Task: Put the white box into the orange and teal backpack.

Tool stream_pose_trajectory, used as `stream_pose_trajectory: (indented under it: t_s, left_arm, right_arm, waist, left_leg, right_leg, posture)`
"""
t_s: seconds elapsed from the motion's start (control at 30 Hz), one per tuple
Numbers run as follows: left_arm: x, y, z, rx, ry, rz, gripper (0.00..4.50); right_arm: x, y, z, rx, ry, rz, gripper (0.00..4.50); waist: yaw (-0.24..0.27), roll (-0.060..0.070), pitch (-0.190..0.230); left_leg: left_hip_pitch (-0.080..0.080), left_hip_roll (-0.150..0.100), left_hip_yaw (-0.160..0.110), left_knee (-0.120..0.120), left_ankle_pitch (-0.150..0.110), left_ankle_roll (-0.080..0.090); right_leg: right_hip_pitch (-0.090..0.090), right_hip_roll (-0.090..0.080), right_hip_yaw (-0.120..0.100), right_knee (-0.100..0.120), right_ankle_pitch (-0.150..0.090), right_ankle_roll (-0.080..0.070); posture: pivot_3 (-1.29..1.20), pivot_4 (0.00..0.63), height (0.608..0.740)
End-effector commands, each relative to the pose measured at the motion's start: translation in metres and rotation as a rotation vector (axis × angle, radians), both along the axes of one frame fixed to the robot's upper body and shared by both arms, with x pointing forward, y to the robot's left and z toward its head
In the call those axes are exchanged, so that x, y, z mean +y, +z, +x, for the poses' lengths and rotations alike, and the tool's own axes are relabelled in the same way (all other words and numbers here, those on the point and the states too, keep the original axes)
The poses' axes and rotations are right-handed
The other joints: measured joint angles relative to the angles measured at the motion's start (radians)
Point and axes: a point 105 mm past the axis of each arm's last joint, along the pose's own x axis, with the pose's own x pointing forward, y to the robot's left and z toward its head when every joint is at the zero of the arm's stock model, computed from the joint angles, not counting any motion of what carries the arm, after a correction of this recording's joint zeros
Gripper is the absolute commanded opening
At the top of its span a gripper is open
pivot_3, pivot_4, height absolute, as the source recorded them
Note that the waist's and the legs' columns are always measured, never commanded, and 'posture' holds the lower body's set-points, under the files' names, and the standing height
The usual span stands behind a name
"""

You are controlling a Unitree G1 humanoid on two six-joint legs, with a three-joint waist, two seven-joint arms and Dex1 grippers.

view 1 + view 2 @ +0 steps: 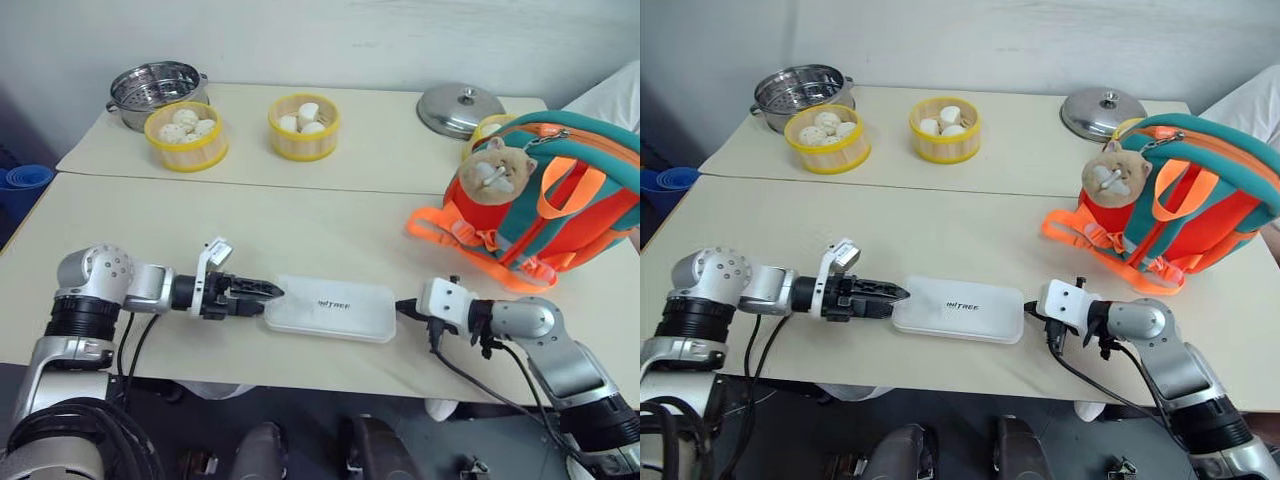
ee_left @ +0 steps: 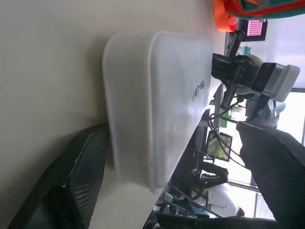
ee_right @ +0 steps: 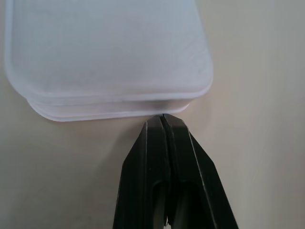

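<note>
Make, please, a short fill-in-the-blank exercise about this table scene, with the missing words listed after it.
1. The white box lies flat on the table between the two ____.
2. The right claw is ____, with its tip at the short end of the box.
3. The orange and teal backpack stands on the robot's ____ side of the table.
4. Each of the two yellow steamer baskets holds white ____.

Missing words: claws; shut; right; buns
</note>
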Motion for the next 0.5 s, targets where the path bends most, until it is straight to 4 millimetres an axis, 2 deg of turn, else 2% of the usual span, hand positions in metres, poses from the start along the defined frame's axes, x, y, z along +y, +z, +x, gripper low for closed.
stream_pose_trajectory:
  t_s: [0.03,0.23,0.37,0.5]
  left_arm:
    - [0.003,-0.011,0.002,0.017,0.029,0.072,4.46]
    - [-0.001,-0.005,0.007,0.014,0.038,0.038,4.46]
    - [-0.028,0.001,-0.006,-0.001,-0.100,-0.029,4.46]
    - [-0.044,0.008,-0.004,0.013,-0.145,-0.099,4.46]
  right_arm:
    - [0.004,0.003,-0.001,-0.019,0.032,-0.007,0.00]
    - [0.003,0.000,0.000,-0.015,0.029,-0.008,0.00]
    - [0.009,-0.002,0.001,-0.021,0.045,0.005,0.00]
    - [0.011,-0.001,0.003,-0.042,0.062,0.000,0.00]
  waist:
    - [0.000,0.000,0.000]
    - [-0.001,0.000,0.000]
    - [-0.002,0.000,0.000]
    - [-0.005,0.000,0.000]
  left_leg:
    - [0.000,0.000,0.000,0.000,0.000,0.000]
    - [0.001,0.000,0.000,0.000,0.001,-0.001]
    - [0.001,0.000,0.000,0.000,0.001,-0.001]
    - [0.001,0.000,0.000,0.000,0.001,-0.001]
  right_leg:
    - [0.000,0.000,0.000,0.000,0.000,0.000]
    - [0.001,0.000,0.000,0.000,0.000,0.000]
    - [0.001,0.000,0.000,0.000,0.000,0.000]
    - [0.001,0.000,-0.001,0.000,0.000,0.000]
  posture:
    - [0.00,0.150,0.740]
    - [0.00,0.150,0.740]
    - [0.00,0.150,0.740]
    - [0.00,0.150,0.740]
